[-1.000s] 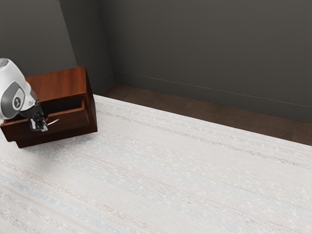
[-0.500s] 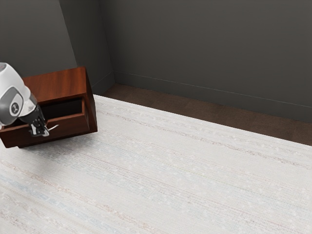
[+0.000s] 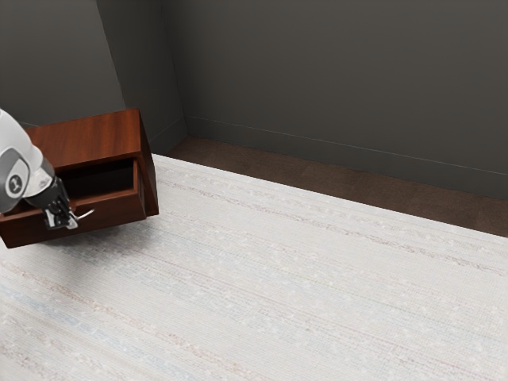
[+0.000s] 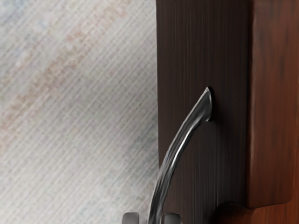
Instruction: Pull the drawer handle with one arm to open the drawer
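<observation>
The pincer (image 3: 62, 217) is clenched on the drawer handle (image 3: 82, 213). In the wrist view two fingertips (image 4: 131, 217) stand on either side of the curved metal bar (image 4: 174, 156), which rises from between them to its mount on the dark drawer front (image 4: 201, 56).

The drawer (image 3: 111, 208) belongs to a small reddish-brown cabinet (image 3: 91, 141) at the exterior view's left. It stands partly out from the cabinet body, toward the arm, and a dark open space shows behind its front panel and under the cabinet's top. The cabinet sits on a pale striped surface (image 3: 302, 294), close to the corner of the dark walls (image 3: 333, 71).

As for progress, the grasp is made and the pull looks well under way, since the drawer is already open by a good part of its depth. What seems left is at most a little more travel out along the same line, then letting go of the handle. I cannot tell whether the drawer has reached its stop.
</observation>
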`<control>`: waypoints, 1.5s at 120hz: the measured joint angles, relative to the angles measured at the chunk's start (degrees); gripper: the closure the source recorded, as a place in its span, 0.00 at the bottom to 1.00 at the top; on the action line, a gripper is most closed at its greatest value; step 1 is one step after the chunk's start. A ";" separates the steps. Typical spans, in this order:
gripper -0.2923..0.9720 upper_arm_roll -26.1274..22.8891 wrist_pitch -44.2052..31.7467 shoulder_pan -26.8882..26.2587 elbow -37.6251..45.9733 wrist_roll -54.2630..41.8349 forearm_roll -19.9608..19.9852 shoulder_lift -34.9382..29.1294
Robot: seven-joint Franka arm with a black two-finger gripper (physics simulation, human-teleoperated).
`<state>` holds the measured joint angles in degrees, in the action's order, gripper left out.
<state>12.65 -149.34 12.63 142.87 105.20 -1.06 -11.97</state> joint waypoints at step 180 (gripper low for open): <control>0.54 -2.59 6.23 0.08 2.53 -0.10 -0.32 -11.57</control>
<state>10.07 -143.11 12.71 145.40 105.10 -1.38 -23.54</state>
